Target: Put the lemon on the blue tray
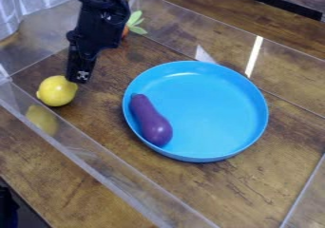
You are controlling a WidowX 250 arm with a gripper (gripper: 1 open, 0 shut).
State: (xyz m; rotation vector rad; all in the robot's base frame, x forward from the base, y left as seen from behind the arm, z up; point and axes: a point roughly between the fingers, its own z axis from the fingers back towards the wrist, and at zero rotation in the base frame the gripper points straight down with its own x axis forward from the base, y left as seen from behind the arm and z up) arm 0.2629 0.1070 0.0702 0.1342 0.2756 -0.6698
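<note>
The lemon (55,90), small and bright yellow, lies on the wooden table at the left, outside the blue tray (235,94). The round tray sits to its right with a purple eggplant (152,120) along its left inner side. My black gripper (80,76) points down just above and to the right of the lemon, a little apart from it and holding nothing. The picture is too small to show how its jaws stand.
Green leaves (135,23) stick out behind the arm at the back. A clear plastic wall edge (89,156) runs diagonally across the front left. A bright glare streak (254,56) lies on the table behind the tray.
</note>
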